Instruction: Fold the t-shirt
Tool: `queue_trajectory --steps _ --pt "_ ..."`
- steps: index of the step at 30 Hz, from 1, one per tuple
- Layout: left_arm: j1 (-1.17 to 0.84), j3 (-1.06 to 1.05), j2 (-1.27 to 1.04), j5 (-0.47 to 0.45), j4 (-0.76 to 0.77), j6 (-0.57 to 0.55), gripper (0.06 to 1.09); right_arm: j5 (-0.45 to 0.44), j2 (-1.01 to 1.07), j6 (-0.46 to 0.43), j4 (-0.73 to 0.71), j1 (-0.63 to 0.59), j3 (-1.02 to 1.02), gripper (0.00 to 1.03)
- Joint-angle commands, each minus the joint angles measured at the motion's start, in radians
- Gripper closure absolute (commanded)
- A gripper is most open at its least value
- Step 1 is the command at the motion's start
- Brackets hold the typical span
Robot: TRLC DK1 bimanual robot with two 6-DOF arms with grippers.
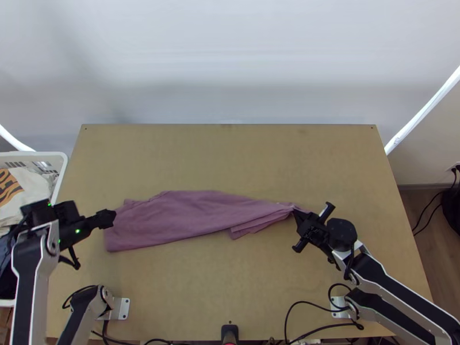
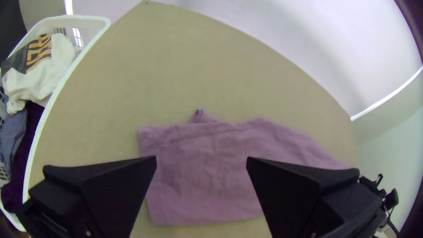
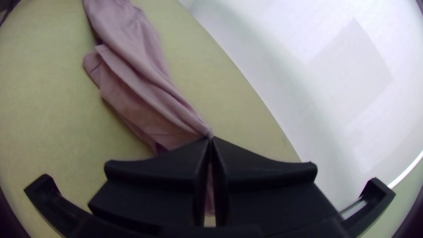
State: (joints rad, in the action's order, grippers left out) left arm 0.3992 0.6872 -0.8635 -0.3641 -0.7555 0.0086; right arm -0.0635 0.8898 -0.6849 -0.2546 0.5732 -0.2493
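The mauve t-shirt [image 1: 190, 215] lies stretched across the table in the top view, wide at its left end and gathered to a narrow point at its right. At that point my right gripper [image 1: 297, 211] pinches it. In the right wrist view the right gripper [image 3: 210, 140] has its fingers together on the bunched t-shirt [image 3: 136, 66]. My left gripper [image 1: 109, 217] is at the wide end, by the left edge of the cloth. Seen from the left wrist, the left gripper [image 2: 201, 159] has its fingers spread wide above the t-shirt [image 2: 207, 176].
A white basket [image 1: 60, 167] holding other clothes stands against the table's left side. Bare wood of the table [image 1: 230, 155] extends behind the cloth. Black cables [image 1: 310, 302] lie along the near edge, beside a small black device [image 1: 229, 332].
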Motion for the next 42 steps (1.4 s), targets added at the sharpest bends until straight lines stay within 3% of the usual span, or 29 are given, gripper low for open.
queue_trajectory --steps 1,4,9,13,29,33,35,37,39,42 --pt "0.007 0.002 -0.108 0.04 -0.005 0.163 0.1 -0.009 -0.008 0.012 -0.035 -0.01 -0.015 1.0" --pt "0.015 0.063 -0.209 0.065 -0.068 0.266 0.1 -0.009 0.005 0.022 -0.041 -0.01 -0.018 1.0" --pt "0.026 0.112 -0.307 0.097 -0.067 0.34 0.1 -0.009 0.041 0.03 -0.077 -0.01 -0.031 1.0" --pt "0.012 0.121 -0.365 0.142 -0.057 0.347 0.1 -0.009 0.06 0.035 -0.08 -0.01 -0.053 1.0" --pt "0.003 0.095 -0.578 0.168 0.148 0.349 0.11 -0.019 0.06 0.048 -0.08 -0.021 -0.062 1.0" --pt "-0.007 0.089 -0.583 0.166 0.151 0.363 0.22 -0.027 0.06 0.048 -0.08 -0.021 -0.065 1.0" --pt "-0.016 0.078 -0.577 0.166 0.151 0.372 0.33 -0.027 0.06 0.048 -0.08 -0.021 -0.067 1.0" --pt "-0.022 0.071 -0.557 0.151 0.159 0.372 0.59 -0.032 0.06 0.051 -0.08 -0.021 -0.068 1.0" --pt "-0.023 0.083 -0.523 0.114 0.194 0.36 1.05 -0.035 0.06 0.051 -0.08 -0.021 -0.07 1.0" --pt "-0.025 0.149 -0.488 0.094 0.183 0.303 1.05 -0.039 0.058 0.054 -0.08 -0.021 -0.067 1.0"
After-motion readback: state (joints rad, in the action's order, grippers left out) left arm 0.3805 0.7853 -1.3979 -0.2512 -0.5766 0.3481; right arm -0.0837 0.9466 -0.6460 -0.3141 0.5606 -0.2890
